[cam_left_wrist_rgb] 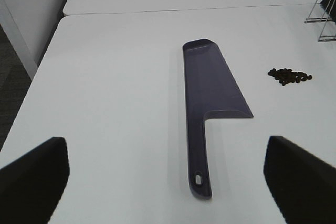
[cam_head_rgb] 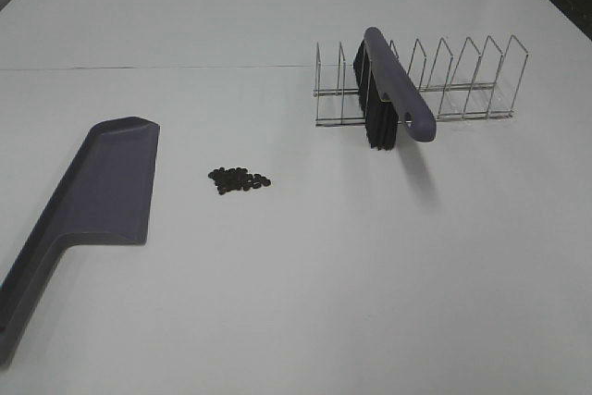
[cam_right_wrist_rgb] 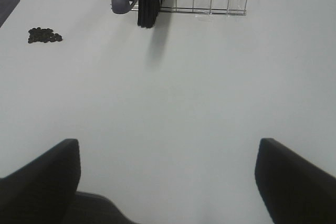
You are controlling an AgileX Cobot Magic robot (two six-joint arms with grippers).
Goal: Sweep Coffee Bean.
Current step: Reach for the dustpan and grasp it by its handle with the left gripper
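Table: we see a white tabletop (cam_head_rgb: 296, 321).
Dustpan: flat purple-grey plastic dustpan (cam_head_rgb: 106, 187); the high view cuts off its handle end.
Rack: silver wire rack (cam_head_rgb: 462, 80), well apart from the dustpan, holds a purple-grey, black-bristled brush (cam_head_rgb: 398, 90).
Left gripper (cam_left_wrist_rgb: 165, 140): spread wide, empty, facing the dustpan's handle.
Right gripper (cam_right_wrist_rgb: 168, 142): spread wide, empty.
Coffee bean (cam_head_rgb: 239, 179): small dark heap beside the dustpan, ahead of both grippers, touching neither.

Coffee beans (cam_head_rgb: 239, 179): tiny dark brown-black ovals, a couple of dozen or so; loose, gathered in one small flat cluster, many touching; lying on the white table (cam_head_rgb: 305, 275); near the purple-grey dustpan (cam_head_rgb: 111, 182), not touching it.
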